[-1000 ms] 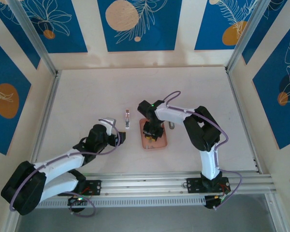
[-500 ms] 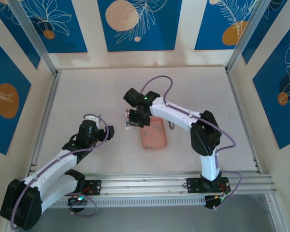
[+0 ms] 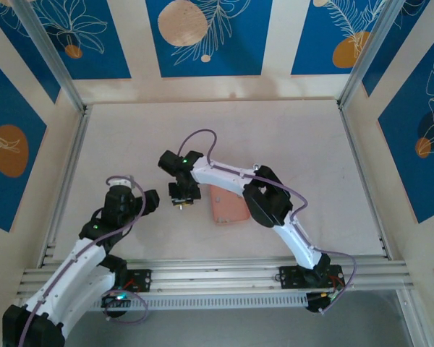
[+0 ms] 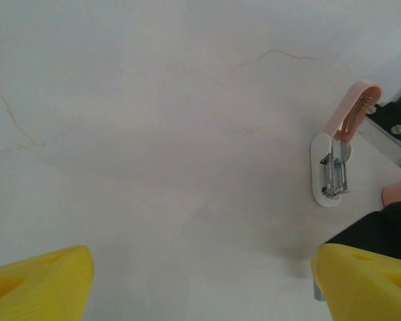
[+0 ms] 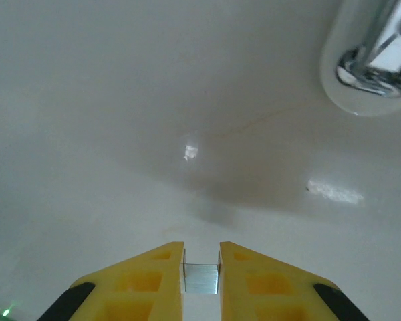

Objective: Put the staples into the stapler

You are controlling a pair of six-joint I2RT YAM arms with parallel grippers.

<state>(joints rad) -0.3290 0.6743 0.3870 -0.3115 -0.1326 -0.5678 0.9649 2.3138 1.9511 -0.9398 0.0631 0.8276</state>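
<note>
Top external view, set against a second ago: right gripper [image 3: 182,195] off the salmon-pink tray [image 3: 230,211] and swung across to the left, down low by the stapler [image 4: 329,175]. Meanwhile left gripper [image 3: 152,201] drawn back toward the left, well apart from the work, fingers spread wide with nothing between them.

In the right wrist view, jaws nipped narrow on one small grey strip of the staples [image 5: 200,279], held just above the table [image 5: 120,100], with the stapler near, up at the right.

Meaning, by judgement: pick from the tray done, strip brought to the stapler, insertion not yet made. Next, most likely, alignment of the strip with the magazine.

Containers: stapler lying open in the left wrist view, pink top hinged up and back, metal channel exposed on the white base. Loaded or bare, impossible to tell. Salmon-pink tray partly under the right arm, contents too small to make out.
</note>
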